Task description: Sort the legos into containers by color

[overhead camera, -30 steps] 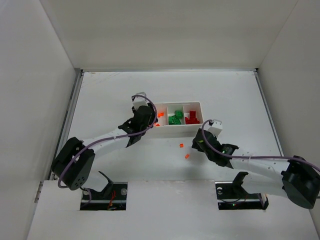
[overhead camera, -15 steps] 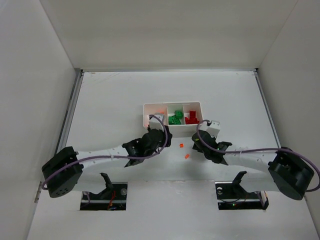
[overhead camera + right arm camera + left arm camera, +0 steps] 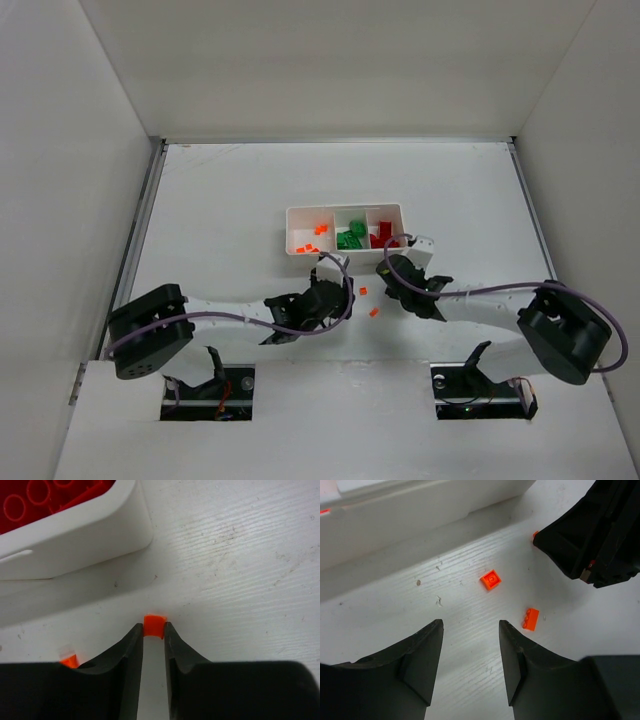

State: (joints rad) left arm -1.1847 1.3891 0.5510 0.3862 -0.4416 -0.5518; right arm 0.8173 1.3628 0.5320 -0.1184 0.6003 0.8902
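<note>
Tray (image 3: 345, 209) sits mid-bench, its long side parallel to the near edge. Cells from left to right hold orange bits (image 3: 320, 229), green bricks (image 3: 350, 238) and red bricks (image 3: 382, 238). One colour per cell, so by my reading the sort is mostly done.

Left tool (image 3: 470, 627): released, jaws apart, nothing between them. It hangs low over the bare bench (image 3: 385, 605), between the tray and the near edge, pointed at two loose pieces. These are a square orange brick (image 3: 491, 579) and a two-stud orange brick (image 3: 531, 619). Likely lined up for the square one, which lies closer to its centre line.

Right tool (image 3: 152, 628): clenched on a small orange brick (image 3: 154, 622), pinched at the very fingertips. It is just off the tray's near right corner, beside the red cell. Cannot tell whether the brick rests on the bench or is just clear of it. The tip grip suits so small a piece but leaves little margin, and it could pop out on the lift.

That brick belongs in the left cell, so the carry would have to cross the red and green cells.
</note>
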